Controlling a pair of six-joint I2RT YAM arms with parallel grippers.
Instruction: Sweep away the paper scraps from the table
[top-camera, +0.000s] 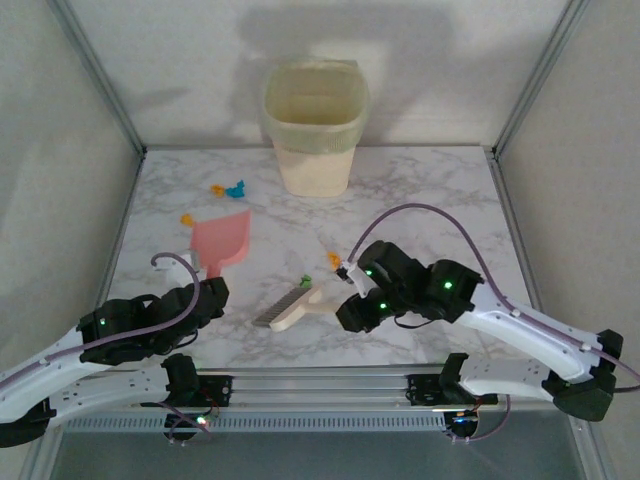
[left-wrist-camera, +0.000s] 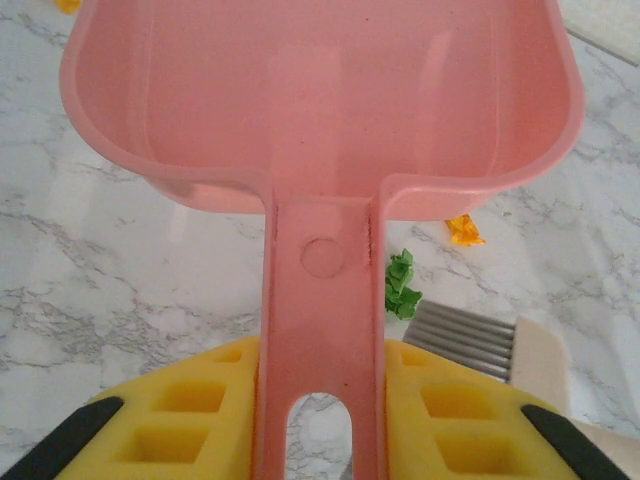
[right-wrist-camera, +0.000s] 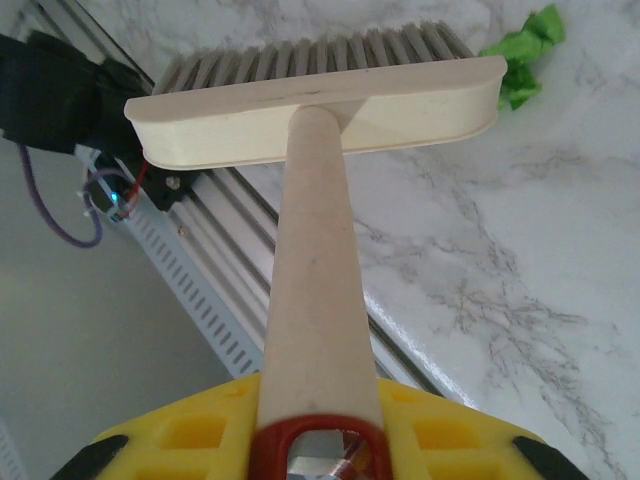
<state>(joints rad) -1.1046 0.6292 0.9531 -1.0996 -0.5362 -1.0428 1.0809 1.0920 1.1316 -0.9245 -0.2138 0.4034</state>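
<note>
Your left gripper (left-wrist-camera: 320, 405) grips the dustpan (left-wrist-camera: 320, 100) handle, your right gripper (right-wrist-camera: 320, 430) grips the brush (right-wrist-camera: 315, 105); sweeping is not yet begun. The scraps (top-camera: 231, 188) lie on the table (top-camera: 430, 200) beyond the dustpan mouth, 1 green scrap (left-wrist-camera: 400, 285) right of it. Next, I think, lower the dustpan and brush the scraps in.

The table (top-camera: 430, 200) is laid flat, white with grey veining, edged in aluminium. The paper scraps (top-camera: 237, 188) are scattered crumpled on it: orange and blue bits at ten o'clock, an orange bit (top-camera: 185, 219) at nine, an orange scrap (top-camera: 333, 261) near the centre and a green scrap (top-camera: 305, 286) just toward six.
</note>
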